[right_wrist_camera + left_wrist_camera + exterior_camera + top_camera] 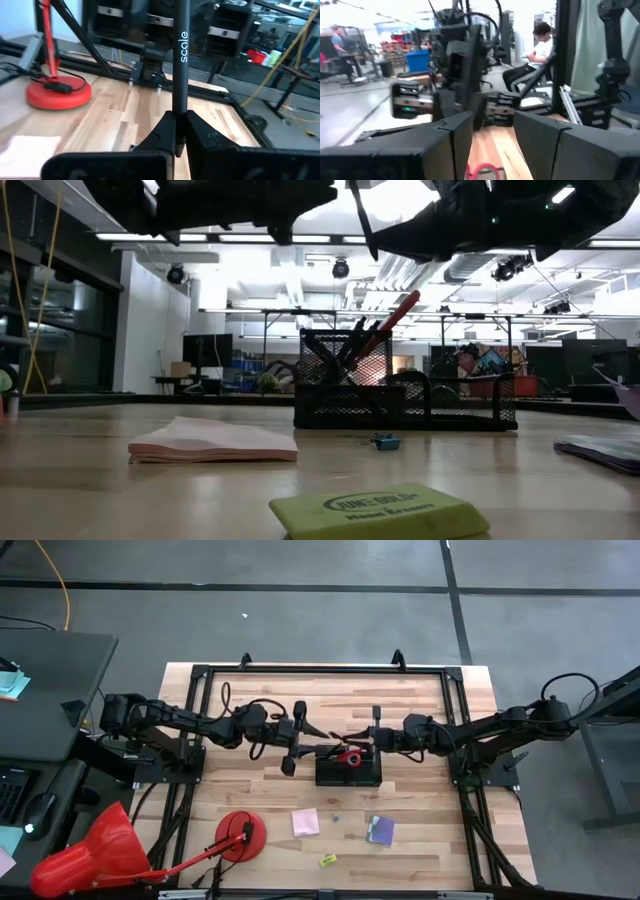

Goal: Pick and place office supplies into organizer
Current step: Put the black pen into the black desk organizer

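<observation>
organizer (349, 772): middle of the table (420, 850)
scissors (349, 756): in the organizer, handles up
sticky pad (305, 822): nearer the front edge than the organizer, on its left
second pad (380, 830): right of the sticky pad, near the front edge
eraser (328, 860): closest to the front edge, between the pads
lamp base (239, 836): front left of the table

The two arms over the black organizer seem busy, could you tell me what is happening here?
The right gripper is shut on a dark pen marked "scale", holding it above the black mesh organizer, where red-handled scissors already stand. The left gripper hovers beside it, partly open and empty. A pink sticky pad, purple pad and yellow eraser lie on the table.
</observation>
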Tool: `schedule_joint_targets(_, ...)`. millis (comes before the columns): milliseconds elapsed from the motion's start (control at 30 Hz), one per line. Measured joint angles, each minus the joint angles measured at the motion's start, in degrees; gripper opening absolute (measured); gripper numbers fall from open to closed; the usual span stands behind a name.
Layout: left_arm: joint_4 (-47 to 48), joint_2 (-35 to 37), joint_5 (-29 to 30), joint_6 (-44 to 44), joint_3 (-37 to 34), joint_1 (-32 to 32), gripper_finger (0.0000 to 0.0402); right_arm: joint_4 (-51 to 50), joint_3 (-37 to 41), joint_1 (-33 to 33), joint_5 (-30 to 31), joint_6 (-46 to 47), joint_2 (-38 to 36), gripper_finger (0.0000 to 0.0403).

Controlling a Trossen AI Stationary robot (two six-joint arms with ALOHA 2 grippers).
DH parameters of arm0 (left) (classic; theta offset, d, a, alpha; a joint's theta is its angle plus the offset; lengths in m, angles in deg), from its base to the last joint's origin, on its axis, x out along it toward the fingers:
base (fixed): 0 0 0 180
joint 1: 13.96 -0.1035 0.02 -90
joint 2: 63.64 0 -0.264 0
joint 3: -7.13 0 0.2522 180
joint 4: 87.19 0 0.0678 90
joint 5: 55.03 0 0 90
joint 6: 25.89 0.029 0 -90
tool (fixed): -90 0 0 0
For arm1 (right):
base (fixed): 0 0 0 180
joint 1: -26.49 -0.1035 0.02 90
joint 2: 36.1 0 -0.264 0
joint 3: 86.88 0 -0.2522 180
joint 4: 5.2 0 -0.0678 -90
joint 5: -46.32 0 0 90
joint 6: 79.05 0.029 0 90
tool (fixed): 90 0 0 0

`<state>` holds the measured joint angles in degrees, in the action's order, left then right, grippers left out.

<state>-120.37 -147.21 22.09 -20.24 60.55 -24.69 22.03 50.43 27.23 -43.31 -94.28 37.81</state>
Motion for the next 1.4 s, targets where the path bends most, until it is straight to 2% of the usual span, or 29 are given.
schedule_joint_targets(200, -3.9, 0.0, 0.5, 0.0, 0.2, -0.1, 0.0136, 0.4, 0.0, 0.0, -0.8, 1.6, 0.0, 0.0002)
schedule_joint_targets(367, -1.4, -0.1, 1.7, 0.2, 1.9, -0.1, 0.0136, 0.6, 0.0, -0.4, -0.9, 1.3, 0.0, 0.0002)
schedule_joint_targets(533, -0.9, -3.9, -0.6, 0.2, 5.0, -0.1, 0.0136, 0.5, 0.0, -0.4, -0.8, 1.3, 0.0, 0.0002)
schedule_joint_targets(900, -2.2, -5.1, 0.5, 1.7, 5.4, -0.1, 0.0134, -0.2, 0.0, -0.4, -0.8, 2.8, 0.0, 0.0002)
schedule_joint_targets(1033, -2.6, -5.1, -0.8, 2.1, 5.6, -0.1, 0.011, -0.6, 0.0, -0.3, -0.8, 3.5, 0.0, 0.0002)
schedule_joint_targets(1267, -2.3, -5.1, -2.4, 2.3, 6.0, -0.2, 0.0021, -0.1, 0.0, -0.1, -0.5, 3.7, 0.0, 0.0002)
schedule_joint_targets(1333, -2.3, -5.1, -2.4, 2.3, 6.0, -0.2, 0.0013, -0.1, 0.0, -0.1, -0.7, 3.8, 0.0, 0.0002)
schedule_joint_targets(1400, -2.3, -5.1, -2.3, 2.0, 6.0, -0.2, 0.0021, 0.0, 0.0, -0.1, -0.7, 3.8, 0.0, 0.0002)
